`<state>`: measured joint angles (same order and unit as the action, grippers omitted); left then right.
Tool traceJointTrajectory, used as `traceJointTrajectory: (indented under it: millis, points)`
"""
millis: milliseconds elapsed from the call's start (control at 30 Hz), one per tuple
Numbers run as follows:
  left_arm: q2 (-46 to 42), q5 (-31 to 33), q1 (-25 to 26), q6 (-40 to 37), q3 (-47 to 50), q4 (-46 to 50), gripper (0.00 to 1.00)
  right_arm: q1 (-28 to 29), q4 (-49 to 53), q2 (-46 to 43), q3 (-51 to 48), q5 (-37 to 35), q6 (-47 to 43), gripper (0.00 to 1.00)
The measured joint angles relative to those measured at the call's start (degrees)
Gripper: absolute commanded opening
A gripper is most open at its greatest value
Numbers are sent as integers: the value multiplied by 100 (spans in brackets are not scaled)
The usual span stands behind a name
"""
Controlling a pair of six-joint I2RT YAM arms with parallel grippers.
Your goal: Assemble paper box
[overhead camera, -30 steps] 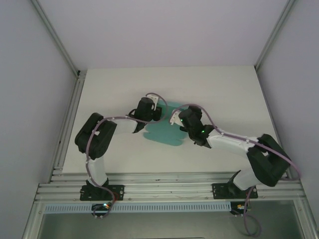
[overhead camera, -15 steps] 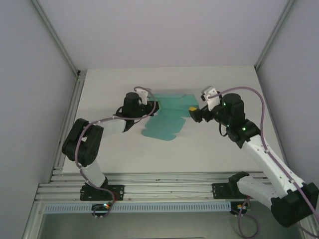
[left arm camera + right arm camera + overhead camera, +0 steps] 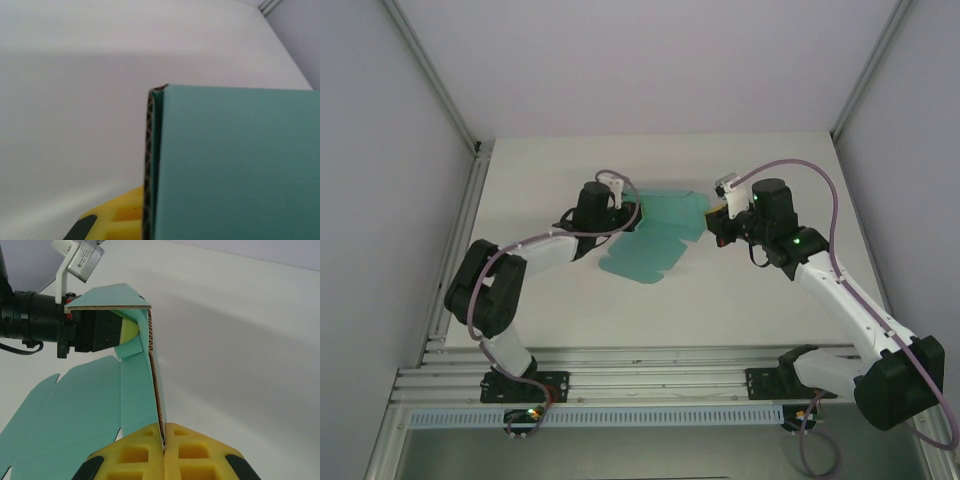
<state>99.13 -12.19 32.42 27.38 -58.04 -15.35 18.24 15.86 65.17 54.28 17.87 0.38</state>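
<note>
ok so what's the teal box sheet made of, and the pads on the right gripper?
The paper box looks like thin corrugated card with a matte teal face; its cut edge shows brown fluting in both wrist views. The right gripper pads are matte yellow, moulded with square recesses. They are probably foam or soft rubber, can't tell which.

Black-white arms [image 3: 845, 305], purple cables [image 3: 798, 162], yellow-padded tool [image 3: 164, 442]
</note>
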Motion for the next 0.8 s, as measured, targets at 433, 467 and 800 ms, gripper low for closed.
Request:
traceJointTrajectory:
  millis: [433,467,800]
  points:
    - [46,1244,361,2,-1051,1797,7,2,107,-96,7,-2,142,0]
    - [46,1224,361,-26,-1051,1794,14,2,111,-96,4,2,151,0]
    - [-227,50,-59,-310,-50,658,57,39,127,-315,0,170,291,0]
